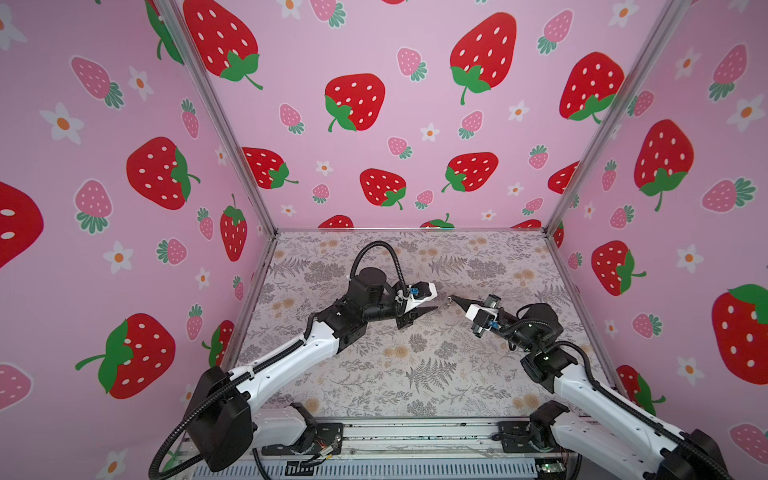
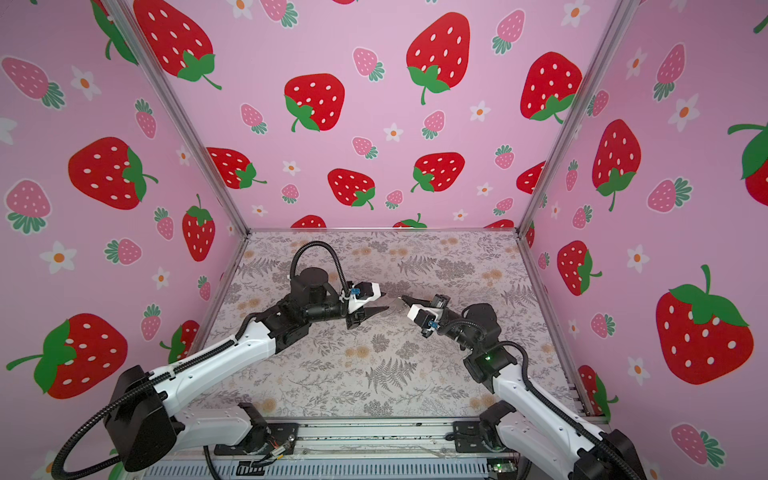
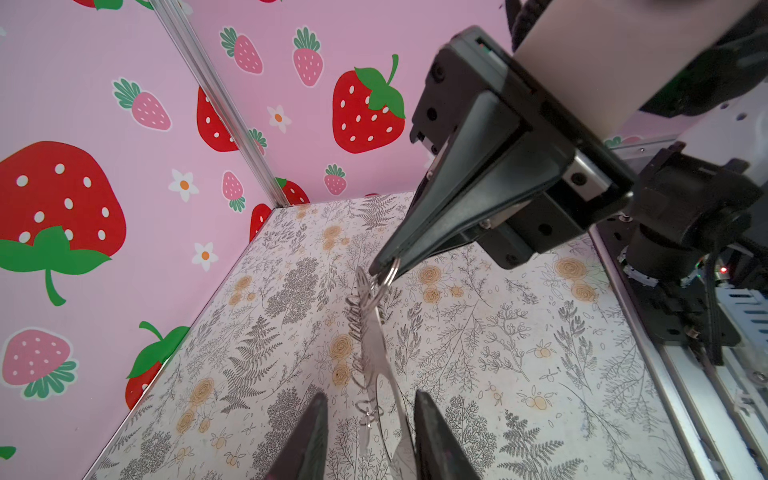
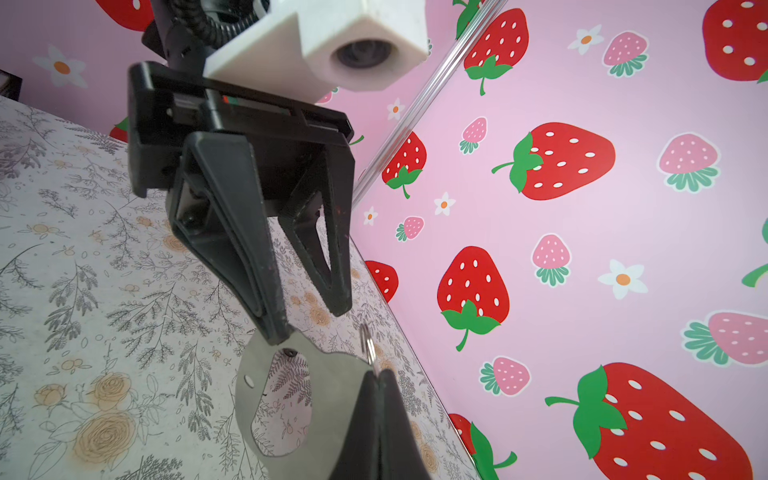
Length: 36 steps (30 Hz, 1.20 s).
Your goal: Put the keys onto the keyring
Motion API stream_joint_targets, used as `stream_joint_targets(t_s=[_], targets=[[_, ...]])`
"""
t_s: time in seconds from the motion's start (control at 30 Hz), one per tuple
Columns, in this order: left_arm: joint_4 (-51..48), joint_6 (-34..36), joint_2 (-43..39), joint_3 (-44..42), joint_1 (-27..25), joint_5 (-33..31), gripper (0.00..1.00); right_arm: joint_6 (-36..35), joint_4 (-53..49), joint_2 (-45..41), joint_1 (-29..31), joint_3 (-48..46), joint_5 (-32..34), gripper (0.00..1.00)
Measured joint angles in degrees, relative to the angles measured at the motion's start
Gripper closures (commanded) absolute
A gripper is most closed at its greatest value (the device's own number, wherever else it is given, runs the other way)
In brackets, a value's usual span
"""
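Note:
The keyring (image 4: 332,399), a flat grey crescent plate with small silver rings (image 3: 365,409) along one edge, hangs in the air between the two grippers. My right gripper (image 4: 379,374) is shut on one silver ring (image 4: 368,345) at the plate's end, as the left wrist view also shows (image 3: 384,266). My left gripper (image 3: 370,397) is open, with the plate (image 3: 372,353) edge-on between its fingers, close against one finger (image 3: 432,432). In both top views the two grippers (image 1: 436,302) (image 1: 452,297) meet tip to tip above the table's middle. I cannot make out the keys in any view.
The floral table (image 1: 415,365) is walled on three sides by pink strawberry panels (image 1: 374,124) in metal frame posts (image 1: 216,116). A metal rail (image 1: 415,432) with both arm bases runs along the front edge.

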Motion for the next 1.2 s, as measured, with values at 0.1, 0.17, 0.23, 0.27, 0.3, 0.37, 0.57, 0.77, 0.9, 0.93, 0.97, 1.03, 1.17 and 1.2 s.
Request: stream_joint_targets(t_s=[0.1, 0.17, 0.23, 0.27, 0.3, 0.37, 0.57, 0.77, 0.9, 0.93, 0.97, 1.03, 1.17, 1.2], targets=[[0.0, 0.0, 0.1, 0.8, -0.1, 0.0, 0.65, 1.2, 0.7, 0.7, 0.0, 0.0, -0.9, 1.0], [0.1, 0.0, 0.1, 1.2, -0.2, 0.0, 0.65, 2.7, 1.8, 2.0, 0.0, 0.0, -1.9, 1.0], [0.4, -0.1, 0.1, 1.4, -0.4, 0.0, 0.66, 4.6, 2.1, 3.6, 0.0, 0.0, -3.1, 1.0], [0.5, -0.1, 0.1, 1.4, -0.6, 0.0, 0.66, 5.6, 2.5, 4.4, 0.0, 0.0, -3.7, 1.0], [0.5, -0.2, 0.1, 1.4, -0.7, 0.0, 0.66, 6.7, 3.0, 5.1, 0.0, 0.0, -4.2, 1.0], [0.6, -0.2, 0.1, 1.4, -0.9, 0.0, 0.67, 9.2, 4.8, 6.0, 0.0, -0.2, -4.9, 1.0], [0.9, -0.2, 0.1, 1.4, -1.1, 0.0, 0.69, 14.0, 9.5, 7.0, 0.0, -0.7, -6.4, 1.0], [1.4, -0.3, -0.1, 1.4, -1.1, -0.2, 0.73, 16.4, 11.2, 7.2, 0.0, -0.7, -7.8, 1.0], [1.8, -0.7, -0.5, 1.4, -1.1, -0.4, 0.78, 17.4, 11.9, 7.5, -0.1, -0.7, -9.0, 1.0], [1.8, -0.8, -0.6, 1.4, -1.1, -0.4, 0.79, 17.6, 12.0, 7.6, -0.1, -0.7, -9.2, 1.0], [1.8, -0.9, -0.7, 1.4, -1.1, -0.3, 0.8, 17.9, 12.0, 7.8, -0.1, -0.7, -9.4, 1.0], [1.7, -1.0, -0.7, 1.4, -1.1, -0.1, 0.81, 18.1, 12.0, 8.0, -0.1, -0.7, -9.6, 1.0], [1.4, -0.9, -0.7, 1.4, -1.1, 0.6, 0.85, 18.3, 12.0, 8.0, -0.1, -0.7, -9.8, 1.0], [1.3, -0.8, -0.7, 1.4, -1.1, 0.7, 0.87, 18.3, 12.0, 8.0, -0.1, -0.7, -9.8, 1.0]])
